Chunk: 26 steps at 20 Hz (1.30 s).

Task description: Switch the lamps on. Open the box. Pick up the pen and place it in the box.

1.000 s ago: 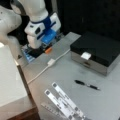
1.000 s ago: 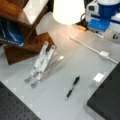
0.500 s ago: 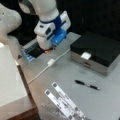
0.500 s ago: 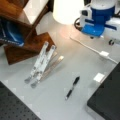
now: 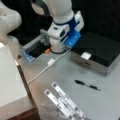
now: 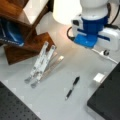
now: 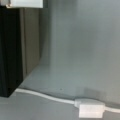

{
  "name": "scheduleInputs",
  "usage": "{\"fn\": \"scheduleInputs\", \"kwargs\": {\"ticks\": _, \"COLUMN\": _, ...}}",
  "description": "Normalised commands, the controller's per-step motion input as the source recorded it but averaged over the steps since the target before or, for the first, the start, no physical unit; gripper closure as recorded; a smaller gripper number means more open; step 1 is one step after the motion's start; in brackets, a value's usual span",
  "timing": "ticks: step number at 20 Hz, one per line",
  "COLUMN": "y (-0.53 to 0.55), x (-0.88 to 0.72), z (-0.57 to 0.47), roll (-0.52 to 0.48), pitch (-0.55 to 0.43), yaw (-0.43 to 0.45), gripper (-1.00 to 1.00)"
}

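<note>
The box (image 5: pixel 100 48) lies closed at a front view's right, black lid down, white latch (image 5: pixel 85 55) at its front; its corner (image 6: pixel 107 100) and latch (image 6: pixel 99 77) show in both front views. The pen (image 5: pixel 87 85) lies on the grey table in front of the box, also seen as pen (image 6: pixel 72 88). A white lamp shade (image 6: pixel 66 11) glows at a front view's top, with warm light on the table below it. My gripper (image 5: pixel 58 48) hangs just left of the box, above the white cable switch (image 5: pixel 51 62), holding nothing I can see. The wrist view shows the box side (image 7: pixel 25 42) and the switch (image 7: pixel 91 110).
Long flat white bars (image 5: pixel 63 102) lie fanned on the table near the pen, also seen as bars (image 6: pixel 41 62). A white cable (image 5: pixel 37 75) runs across the table. A wooden shelf (image 6: pixel 22 30) and a white block (image 5: pixel 10 85) stand at the side.
The arm has moved sideways from the lamp side toward the box. The pen, box and bars have not moved.
</note>
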Motion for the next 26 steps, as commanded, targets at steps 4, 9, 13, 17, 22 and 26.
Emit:
{"fn": "scheduleInputs", "kwargs": {"ticks": 4, "y": 0.03, "x": 0.41, "z": -0.15, "roll": 0.08, "pitch": 0.141, "yaw": -0.068, "gripper": -1.0}}
{"fn": "scheduleInputs", "kwargs": {"ticks": 9, "y": 0.06, "x": 0.43, "z": -0.23, "roll": 0.209, "pitch": 0.101, "yaw": -0.141, "gripper": -1.0}}
{"fn": "scheduleInputs", "kwargs": {"ticks": 13, "y": 0.05, "x": 0.26, "z": -0.01, "roll": 0.347, "pitch": 0.135, "yaw": -0.102, "gripper": -1.0}}
{"fn": "scheduleInputs", "kwargs": {"ticks": 17, "y": -0.02, "x": 0.21, "z": 0.08, "roll": 0.496, "pitch": 0.107, "yaw": -0.07, "gripper": -1.0}}
{"fn": "scheduleInputs", "kwargs": {"ticks": 22, "y": -0.04, "x": 0.22, "z": -0.03, "roll": 0.451, "pitch": 0.049, "yaw": -0.029, "gripper": -1.0}}
{"fn": "scheduleInputs", "kwargs": {"ticks": 26, "y": -0.08, "x": 0.2, "z": -0.13, "roll": 0.336, "pitch": 0.017, "yaw": 0.029, "gripper": -1.0}}
